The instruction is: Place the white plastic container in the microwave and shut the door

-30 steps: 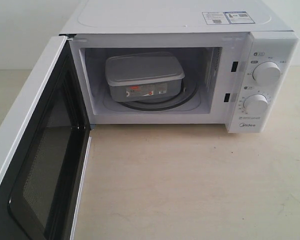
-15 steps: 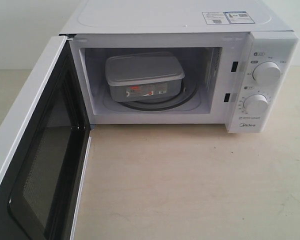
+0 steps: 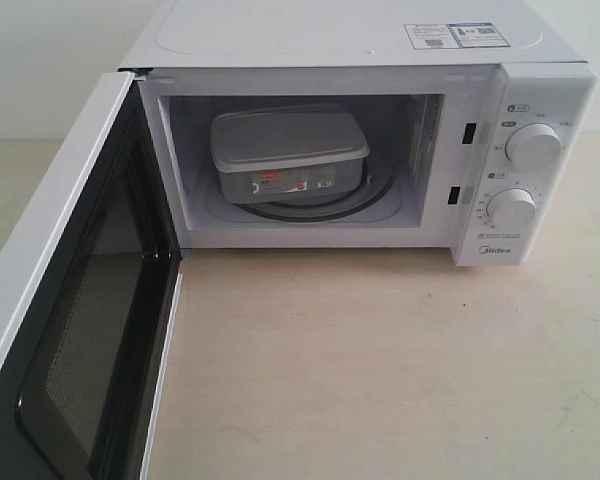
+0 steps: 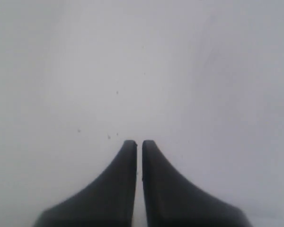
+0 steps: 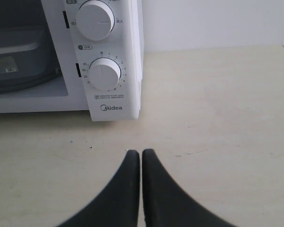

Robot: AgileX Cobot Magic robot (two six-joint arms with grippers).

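- The white plastic container (image 3: 288, 155) sits inside the microwave (image 3: 330, 35), in the upper centre of the exterior view. It rests on the glass turntable (image 3: 372, 196), lid on, label facing outward.
- The door (image 3: 90, 320) stands swung wide and fills the lower left of that frame. By my reading, closing it is all that remains.
- The left gripper (image 4: 139, 144) has its jaws pressed together with nothing between them. It faces a plain white surface, possibly the door's outer face, but the view is too bare to say.
- The right gripper (image 5: 140, 153) is likewise pinched together and empty, over the table (image 5: 217, 118) near the microwave's knob panel (image 5: 104, 74).
- The door looks like a stiff hinged panel that should swing easily. A flat push on its white outer face near the free edge would likely serve better than a grasp.
- The container looks light and smooth, so a slammed door might slide it on the glass.
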